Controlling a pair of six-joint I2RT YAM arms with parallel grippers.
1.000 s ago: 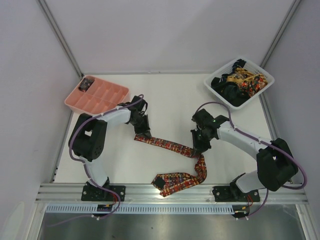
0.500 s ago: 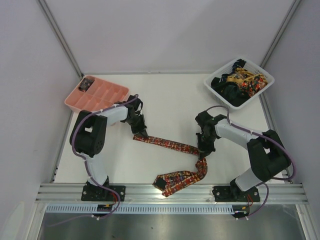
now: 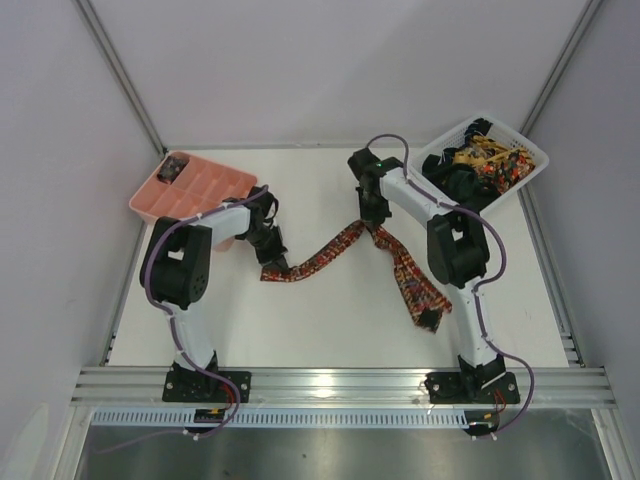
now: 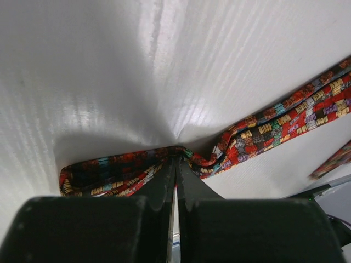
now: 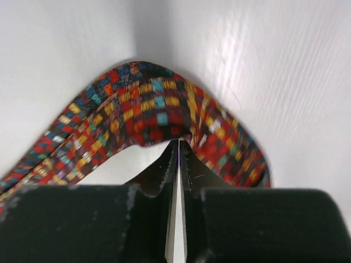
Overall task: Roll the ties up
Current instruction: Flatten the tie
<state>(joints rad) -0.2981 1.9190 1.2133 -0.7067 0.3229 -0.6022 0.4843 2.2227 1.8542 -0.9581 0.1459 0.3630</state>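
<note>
Tie (image 3: 325,252), red-patterned, across centre of frame.
Top view: we log left gripper (image 3: 272,264) clamped on its left end, right gripper (image 3: 368,222) on its peak. Left wrist: jaws pinch fold, lower centre. Right wrist: jaws pinch bend, centre.

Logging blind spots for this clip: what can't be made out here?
Top view: left hand covers the tie where it pinches.
Top view: basket contents too tangled to count.
Top view: dark item in the tray, too small to identify.
Right wrist view: tie cut off at the left edge.
</note>
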